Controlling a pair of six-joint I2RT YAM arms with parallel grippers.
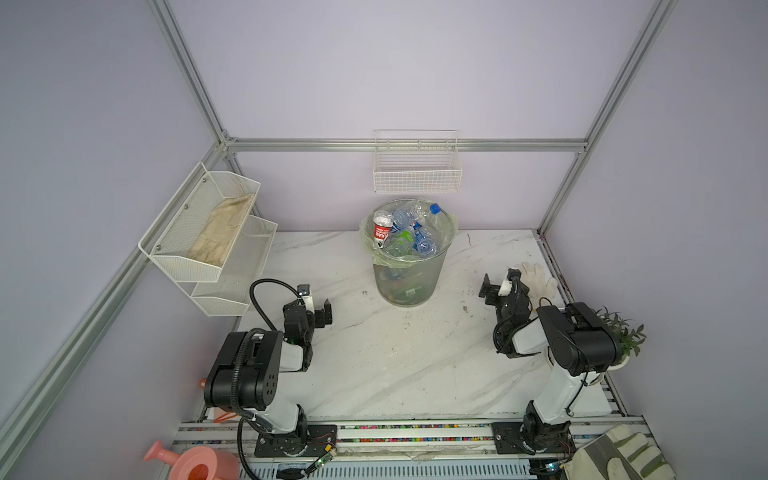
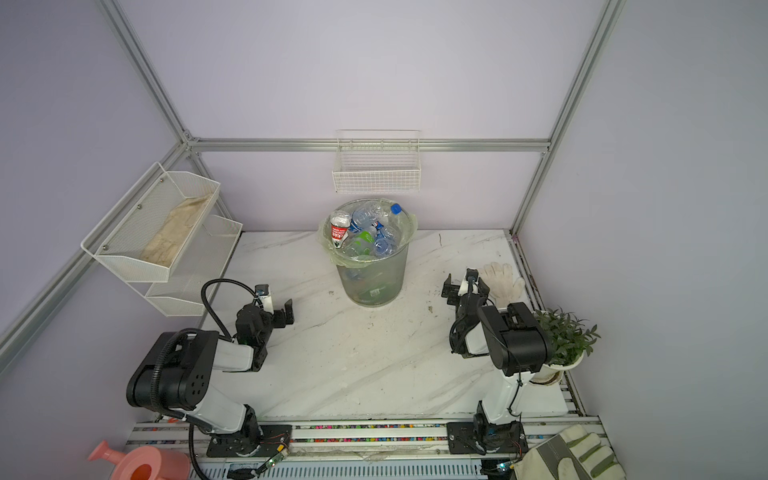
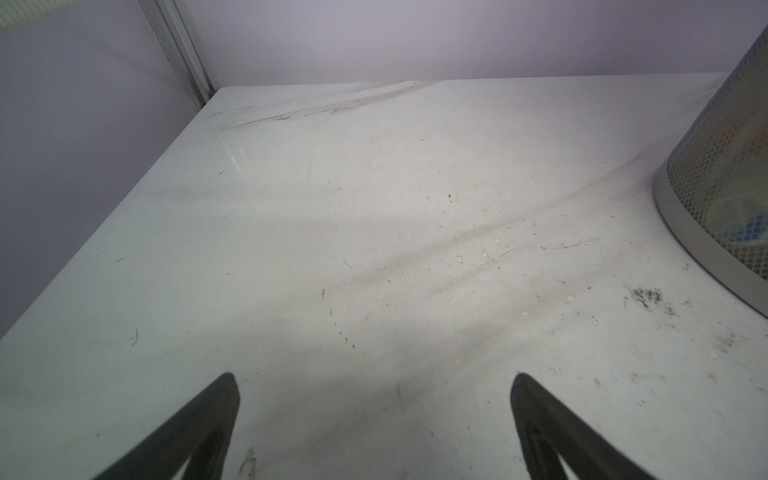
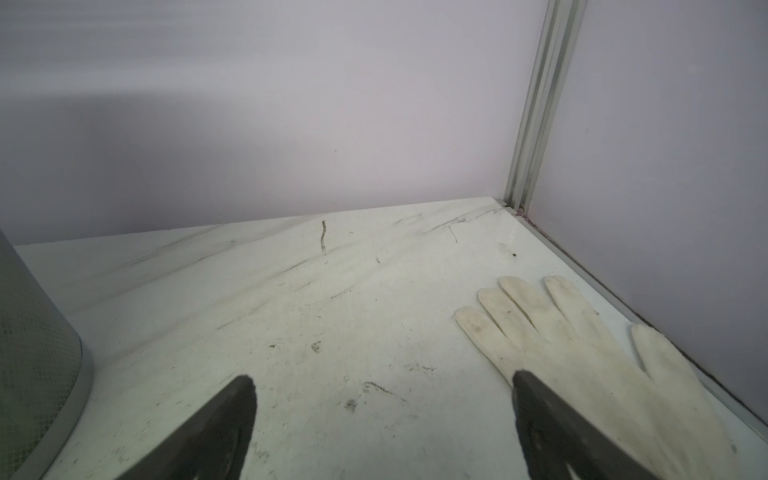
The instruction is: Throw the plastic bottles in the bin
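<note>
Plastic bottles [image 1: 409,232] crowd the bin [image 1: 409,286], I see none beside it; my left gripper [image 1: 316,302] and right gripper [image 1: 500,286] gape empty.

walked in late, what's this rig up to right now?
Bottle clean-up, apparently at its end. The plastic bottles are piled in the bin, up to its rim, and none shows on the table. The left claw and right claw are both open and empty, low over the table on either side of the bin. A white glove lies by the right claw.
</note>
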